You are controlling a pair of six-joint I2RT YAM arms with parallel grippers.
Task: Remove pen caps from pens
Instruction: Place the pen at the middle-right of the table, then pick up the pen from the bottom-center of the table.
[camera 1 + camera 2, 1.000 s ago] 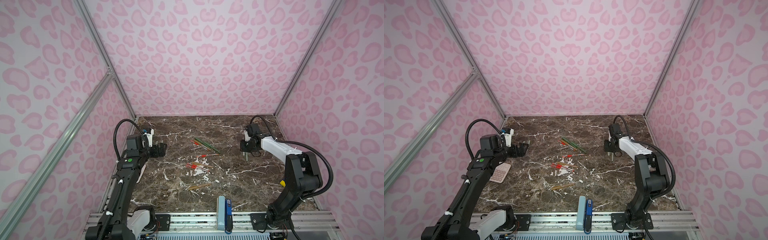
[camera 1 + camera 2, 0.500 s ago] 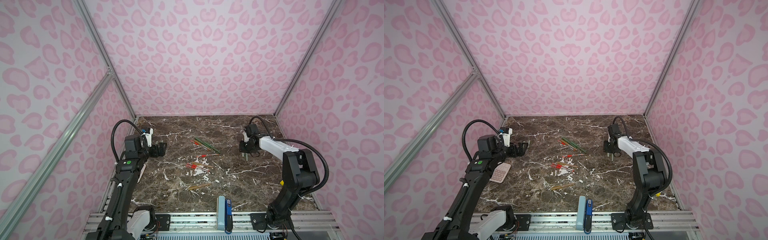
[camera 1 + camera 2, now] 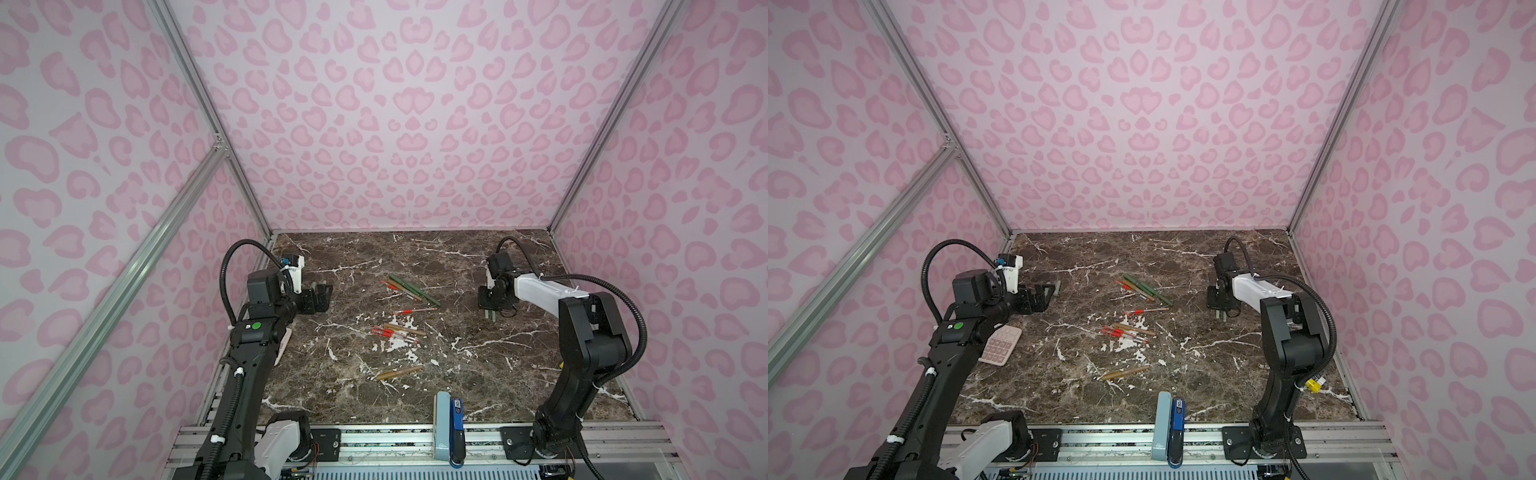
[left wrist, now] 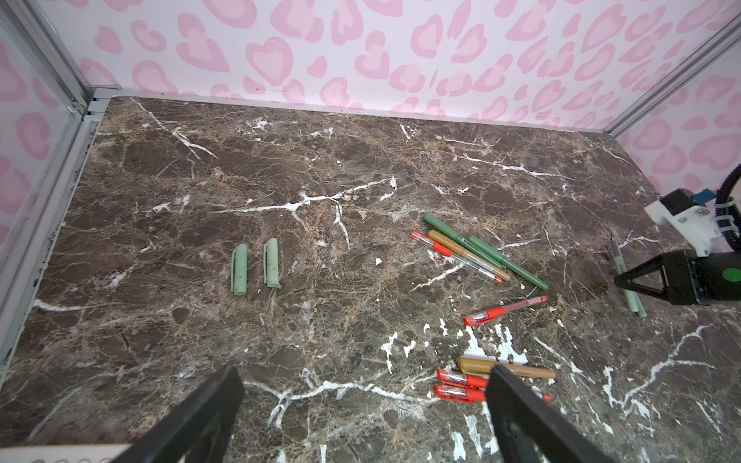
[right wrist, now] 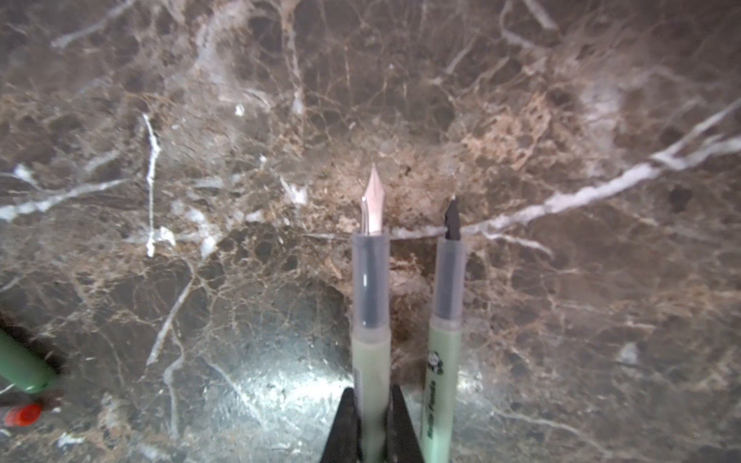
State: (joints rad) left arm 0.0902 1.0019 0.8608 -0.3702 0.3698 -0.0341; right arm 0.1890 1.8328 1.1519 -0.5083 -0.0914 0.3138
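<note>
— Where do the loose caps lie?
— Two pale green pen caps (image 4: pixel 239 270) lie side by side, close but apart, toward the left edge of the marble bench (image 3: pixel 498 374), in its far half.
— And their pens?
— Toward the right edge; the fountain pen (image 5: pixel 371 340), pale green with a bare metal nib (image 5: pixel 374 200), sits pinched in the right gripper (image 5: pixel 371 395), whose fingers are closed tight on its barrel; whether it touches the marble I cannot tell; a second uncapped pen (image 5: pixel 443 352), black-tipped, lies just beside it, parallel, free of the fingers.
— The other arm?
— The left gripper (image 4: pixel 363 373) hovers over the bench's left side, jaws spread wide, nothing between them.
— The remaining pens?
— Mid-bench; two dark green pens (image 4: pixel 487 256) lie slantwise, bundled with a tan one and a red-capped one; toward the front edge lies a single red-capped pen (image 4: pixel 503 310); then two more red ones against a tan pen (image 4: pixel 517 371); a lone tan pen (image 3: pixel 399 372) lies nearest the front edge.
— Anything else?
— A pink calculator (image 3: pixel 1000 345) by the left edge, partly under the left arm.
</note>
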